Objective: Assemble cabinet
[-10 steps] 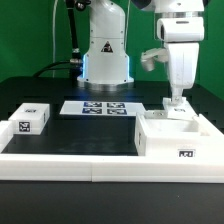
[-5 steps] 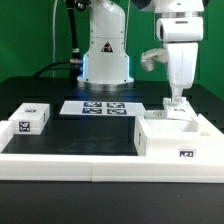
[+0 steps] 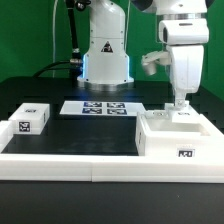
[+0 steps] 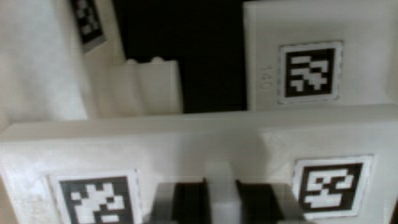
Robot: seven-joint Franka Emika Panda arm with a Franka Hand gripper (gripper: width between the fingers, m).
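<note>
Tool (image 3: 181,102), fingers drawn together with a white part visible between them, has shifted toward the exterior view's right, over the rear wall of the cabinet body (image 3: 175,137) on the bench (image 3: 90,135). I judge it is placing the white part onto that body.

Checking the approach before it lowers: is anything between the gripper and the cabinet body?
Only the held white part. The gripper hovers directly over the cabinet body at the exterior view's right; no other part lies between them.

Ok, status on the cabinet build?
Gripper at top of cabinet body, shut on a white part. Tagged block sits apart at the exterior view's left. No obstruction seen around gripper.
</note>
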